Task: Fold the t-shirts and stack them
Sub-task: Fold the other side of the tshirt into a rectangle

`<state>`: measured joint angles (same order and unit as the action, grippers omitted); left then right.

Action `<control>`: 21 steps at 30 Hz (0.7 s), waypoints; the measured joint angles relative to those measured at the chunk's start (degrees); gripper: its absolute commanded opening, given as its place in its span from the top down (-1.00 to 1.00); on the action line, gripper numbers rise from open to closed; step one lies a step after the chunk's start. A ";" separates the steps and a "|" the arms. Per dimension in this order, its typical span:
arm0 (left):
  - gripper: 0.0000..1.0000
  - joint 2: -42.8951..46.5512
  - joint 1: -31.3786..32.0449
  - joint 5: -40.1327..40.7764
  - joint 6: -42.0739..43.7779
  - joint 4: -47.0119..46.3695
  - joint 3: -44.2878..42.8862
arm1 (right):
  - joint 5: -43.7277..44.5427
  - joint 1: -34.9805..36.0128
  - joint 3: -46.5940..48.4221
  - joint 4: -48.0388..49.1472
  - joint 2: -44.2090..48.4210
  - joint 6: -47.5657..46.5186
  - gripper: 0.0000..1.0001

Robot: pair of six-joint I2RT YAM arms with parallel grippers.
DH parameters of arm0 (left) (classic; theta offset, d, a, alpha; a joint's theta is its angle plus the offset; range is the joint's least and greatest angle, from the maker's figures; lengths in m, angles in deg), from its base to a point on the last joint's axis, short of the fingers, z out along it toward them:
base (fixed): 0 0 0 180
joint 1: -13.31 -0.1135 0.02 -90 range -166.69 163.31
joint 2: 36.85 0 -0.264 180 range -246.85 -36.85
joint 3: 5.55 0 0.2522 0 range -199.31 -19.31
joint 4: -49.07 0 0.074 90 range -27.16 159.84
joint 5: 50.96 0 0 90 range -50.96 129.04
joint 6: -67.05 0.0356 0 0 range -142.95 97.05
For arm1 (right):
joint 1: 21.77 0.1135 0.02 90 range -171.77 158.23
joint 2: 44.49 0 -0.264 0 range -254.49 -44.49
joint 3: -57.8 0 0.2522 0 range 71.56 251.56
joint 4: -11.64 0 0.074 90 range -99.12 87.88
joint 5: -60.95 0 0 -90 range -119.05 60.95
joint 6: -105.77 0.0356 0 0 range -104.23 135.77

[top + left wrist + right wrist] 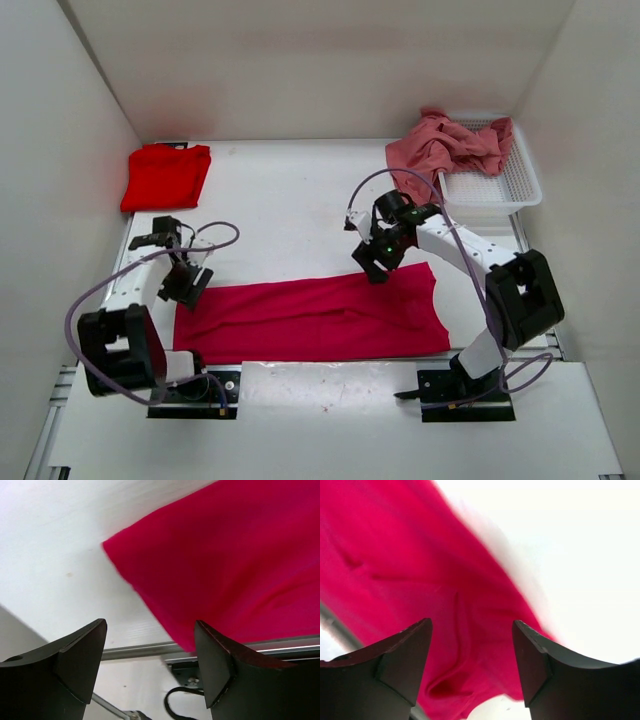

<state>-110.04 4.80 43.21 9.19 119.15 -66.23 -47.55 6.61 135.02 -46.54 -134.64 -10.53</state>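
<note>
The crimson-magenta t-shirt point(315, 318) lies flat as a long folded band along the near side of the table. My left gripper point(186, 287) is open and empty just above its left end; that corner shows in the left wrist view point(225, 565). My right gripper point(378, 262) is open and empty above the band's far edge, right of centre, with the cloth point(420, 580) under its jaws. The bright red t-shirt point(166, 176) lies folded at the far left. The dusty salmon pink t-shirt point(448, 145) is crumpled, draped over the basket's left rim.
The white mesh basket point(500, 180) stands at the far right by the wall. White walls close the table on three sides. The metal front rail and the left arm's base plate point(190, 672) lie just past the shirt's near edge.
</note>
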 measured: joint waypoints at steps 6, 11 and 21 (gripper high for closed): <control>-0.56 -8.35 -3.08 -0.98 -3.65 -0.90 0.09 | 0.61 2.08 1.07 2.95 -3.28 -0.09 -0.13; -0.56 -8.81 -3.56 -0.81 -4.66 -1.09 0.04 | 0.00 3.39 1.03 3.32 -3.91 -0.07 -0.06; -0.55 -8.24 -2.86 -0.98 -5.40 -1.05 0.04 | -1.70 3.50 -2.71 4.24 -5.64 -0.79 0.49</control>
<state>-118.28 1.93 42.22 3.79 118.10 -66.19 -49.25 10.11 132.31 -42.30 -140.28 -11.32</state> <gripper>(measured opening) 0.776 0.324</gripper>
